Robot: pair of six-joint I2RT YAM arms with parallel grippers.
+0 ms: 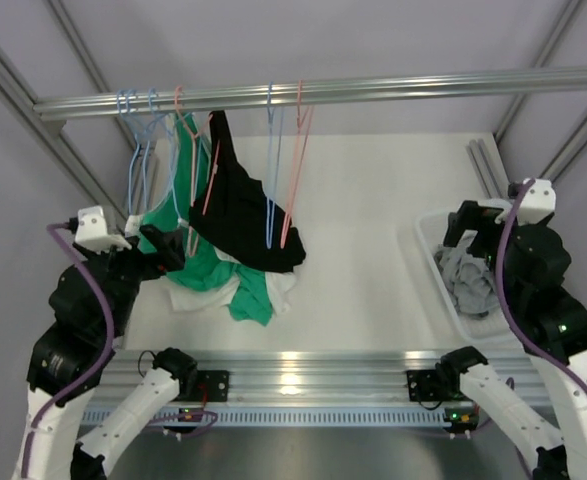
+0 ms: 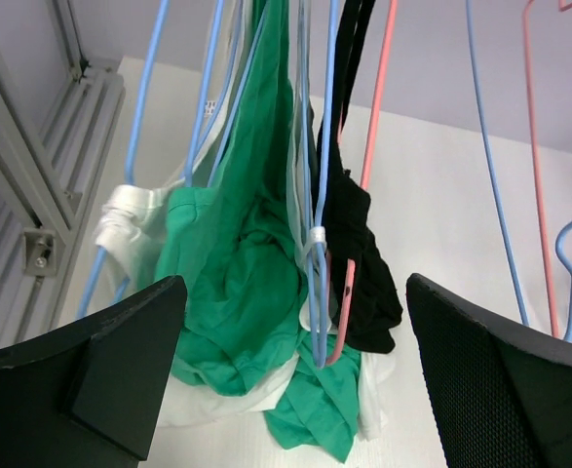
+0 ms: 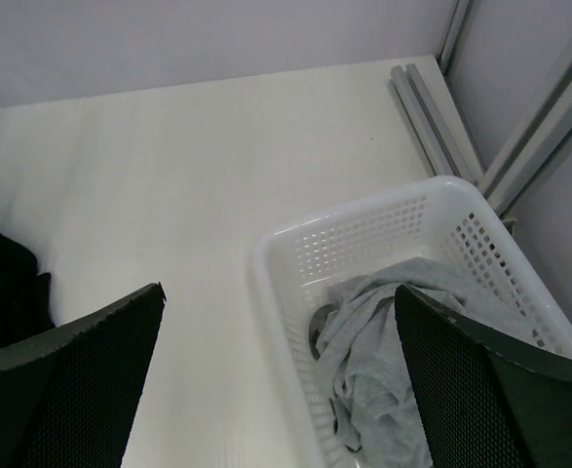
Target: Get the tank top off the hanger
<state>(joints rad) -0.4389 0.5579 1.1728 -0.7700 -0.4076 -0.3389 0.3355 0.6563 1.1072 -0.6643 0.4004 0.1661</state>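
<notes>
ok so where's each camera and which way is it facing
Top external: above and behind the arms, looking down on the rail, hung clothes and table; both arms show.
Left wrist: on the left arm, facing the green top and black top on hangers; left gripper open below.
Right wrist: on the right arm, looking down into the white basket with a grey garment; right gripper open.
Shared: top and right wrist both see the basket.

A black fabric tank top [image 1: 238, 215] hangs under the left half of the silver metal rail [image 1: 393, 90]. A white perforated plastic basket [image 1: 428, 240] sits before the rail's right end.
</notes>
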